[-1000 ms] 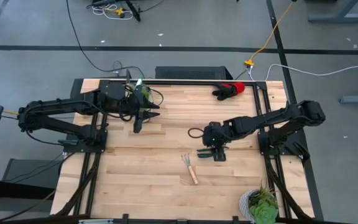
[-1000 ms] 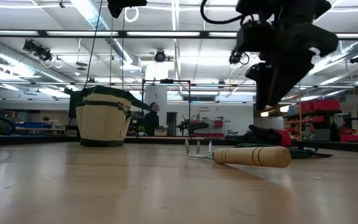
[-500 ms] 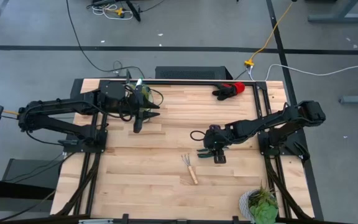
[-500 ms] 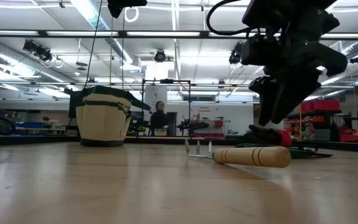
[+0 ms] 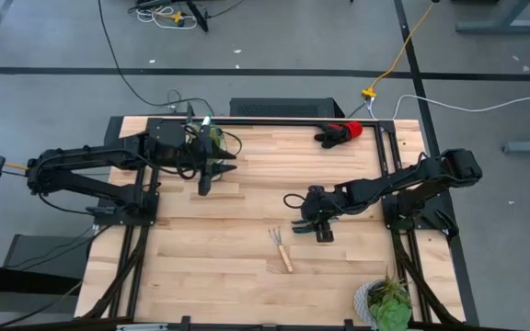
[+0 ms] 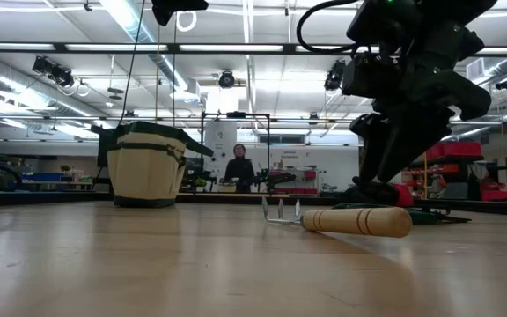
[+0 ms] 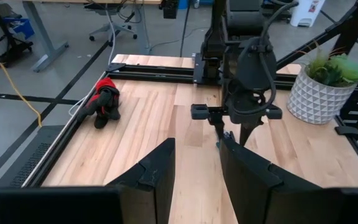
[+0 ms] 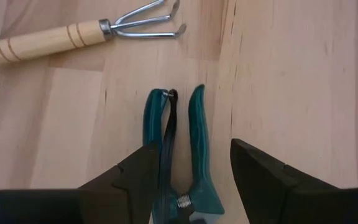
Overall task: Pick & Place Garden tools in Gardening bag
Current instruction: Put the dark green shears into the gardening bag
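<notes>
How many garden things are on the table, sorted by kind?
Rakes: 1
Shears: 1
Gloves: 1 red-and-black bundle
Bags: 1
Potted plants: 1
Total: 5

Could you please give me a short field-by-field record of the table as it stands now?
right pincer: open, low over the shears, one finger on each side, not gripping
left pincer: open, empty, by the bag
rake: flat on the table, near the shears
gloves: far edge of the table
plant: near right corner
tools in the bag: cannot tell
</notes>
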Robot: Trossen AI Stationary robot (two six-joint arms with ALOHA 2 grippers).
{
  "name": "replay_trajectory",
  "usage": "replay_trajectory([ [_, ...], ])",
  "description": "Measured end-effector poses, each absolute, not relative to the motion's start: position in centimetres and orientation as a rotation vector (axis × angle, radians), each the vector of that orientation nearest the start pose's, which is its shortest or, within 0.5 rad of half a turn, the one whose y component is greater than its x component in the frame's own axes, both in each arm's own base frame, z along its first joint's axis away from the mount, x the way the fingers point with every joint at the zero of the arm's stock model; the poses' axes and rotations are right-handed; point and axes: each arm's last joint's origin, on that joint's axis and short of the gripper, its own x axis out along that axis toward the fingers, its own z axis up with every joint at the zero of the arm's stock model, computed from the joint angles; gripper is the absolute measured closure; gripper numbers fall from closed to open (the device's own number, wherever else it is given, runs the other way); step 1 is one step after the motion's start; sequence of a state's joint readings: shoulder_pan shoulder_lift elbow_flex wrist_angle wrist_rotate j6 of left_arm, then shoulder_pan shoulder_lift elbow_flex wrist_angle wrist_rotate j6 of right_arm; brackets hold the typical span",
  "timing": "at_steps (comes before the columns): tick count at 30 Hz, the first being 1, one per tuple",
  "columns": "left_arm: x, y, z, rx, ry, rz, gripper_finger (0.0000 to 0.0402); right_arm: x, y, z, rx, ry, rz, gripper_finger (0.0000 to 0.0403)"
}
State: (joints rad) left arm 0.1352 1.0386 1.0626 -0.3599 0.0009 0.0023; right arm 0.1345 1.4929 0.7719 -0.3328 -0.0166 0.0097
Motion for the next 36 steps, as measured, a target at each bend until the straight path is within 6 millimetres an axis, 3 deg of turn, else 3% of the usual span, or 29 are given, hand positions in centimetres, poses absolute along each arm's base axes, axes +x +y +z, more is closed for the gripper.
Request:
replay_trajectory([
  [13, 21.9, 3.0, 36.5, -0.042, 0.335, 0.145, 0.0268, 27.6, 3.7, 14.5, -0.035, 1.104, 0.137, 0.0203],
  [36, 21.9, 3.0, 36.5, -0.045, 0.338, 0.146, 0.0268, 28.0, 2.7, 13.7, -0.035, 1.129, 0.122, 0.0252],
])
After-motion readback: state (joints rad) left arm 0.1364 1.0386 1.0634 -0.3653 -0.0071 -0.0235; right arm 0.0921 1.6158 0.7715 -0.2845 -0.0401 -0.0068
